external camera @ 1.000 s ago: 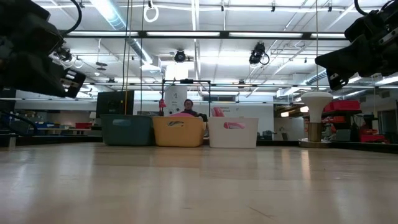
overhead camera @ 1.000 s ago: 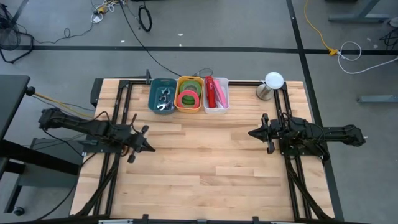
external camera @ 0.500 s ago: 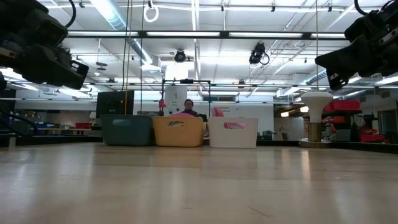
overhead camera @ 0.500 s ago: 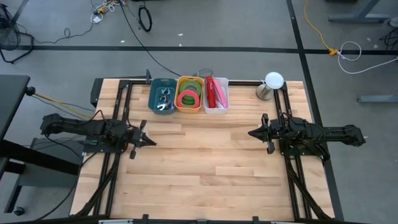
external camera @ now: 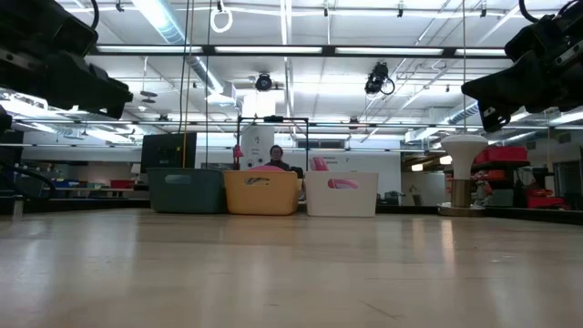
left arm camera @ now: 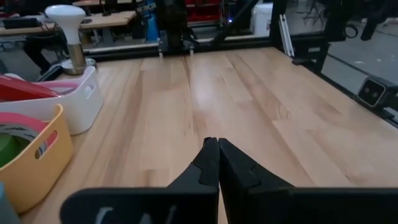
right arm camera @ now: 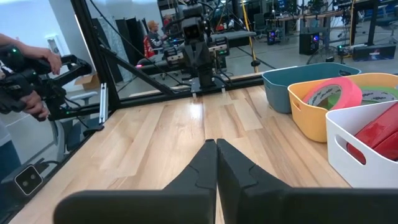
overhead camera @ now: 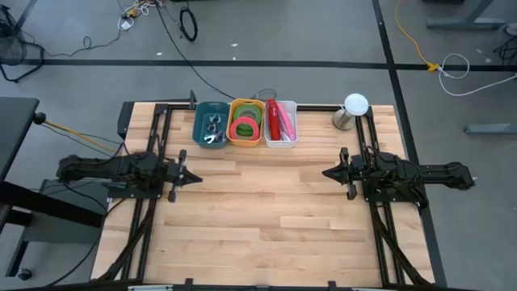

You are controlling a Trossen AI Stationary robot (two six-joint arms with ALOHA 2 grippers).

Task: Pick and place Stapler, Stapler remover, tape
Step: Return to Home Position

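We see the left gripper (overhead camera: pixel 194 175) hanging over the left side of the light wooden table (overhead camera: pixel 266 210), and the right gripper (overhead camera: pixel 325 173) over the right side. They are well apart and each one points toward the middle. Both pincers are narrow: in each wrist view the two dark fingers (left arm camera: pixel 208 163) lie together with no gap, and they hold nothing.

At the far edge of the table three bins stand in a row, touching or just beside each other. The dark blue-green plastic bin (external camera: pixel 187 191) holds small staple removers (overhead camera: pixel 213 128). The yellow plastic bin (external camera: pixel 261 193) in the middle holds the flat green ring of tape (right arm camera: pixel 373 93), which lies partly under a pink tape roll (right arm camera: pixel 336 93). The white plastic bin (external camera: pixel 342 194) holds the red staplers (overhead camera: pixel 277 120).

A white mushroom-shaped lamp (overhead camera: pixel 353 107) stands near the far right corner. Beyond the table a person (external camera: pixel 276 155) shows behind the bins.
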